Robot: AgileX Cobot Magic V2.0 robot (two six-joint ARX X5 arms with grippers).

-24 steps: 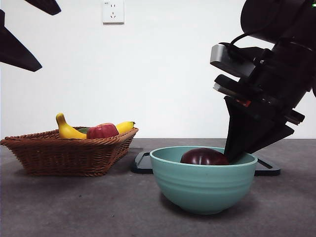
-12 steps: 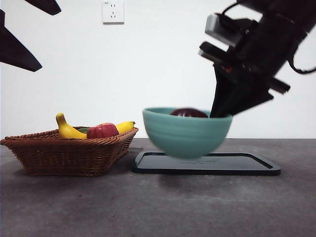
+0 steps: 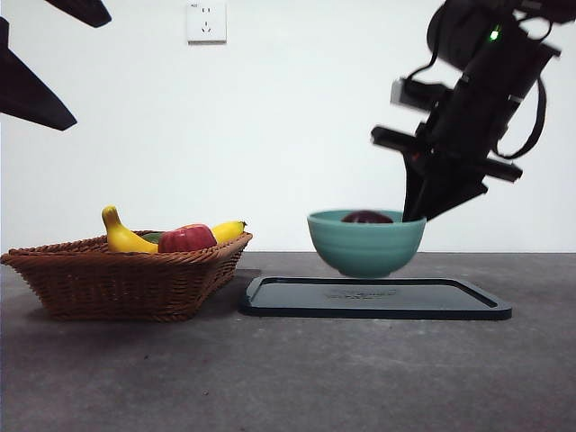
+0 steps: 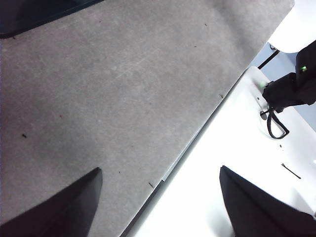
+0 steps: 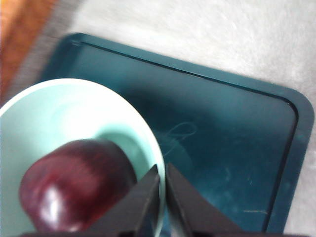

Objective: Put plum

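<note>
The dark maroon plum (image 3: 366, 217) lies inside a teal bowl (image 3: 366, 243); it shows glossy in the right wrist view (image 5: 74, 190). My right gripper (image 3: 416, 214) is shut on the bowl's rim (image 5: 159, 182), one jaw inside and one outside. It holds the bowl in the air just above the dark tray (image 3: 373, 299), which also shows in the right wrist view (image 5: 232, 143). My left gripper (image 4: 158, 207) is open and empty, high over bare grey table near its edge.
A wicker basket (image 3: 126, 274) at the left holds a banana (image 3: 121, 236), a red apple (image 3: 186, 238) and something green. A wall socket (image 3: 206, 20) is on the white wall. Grey table lies in front of the tray.
The right gripper has lifted the bowl with the plum off the near table, carried it back and lowered it to just above the tray. The left arm has not moved.
</note>
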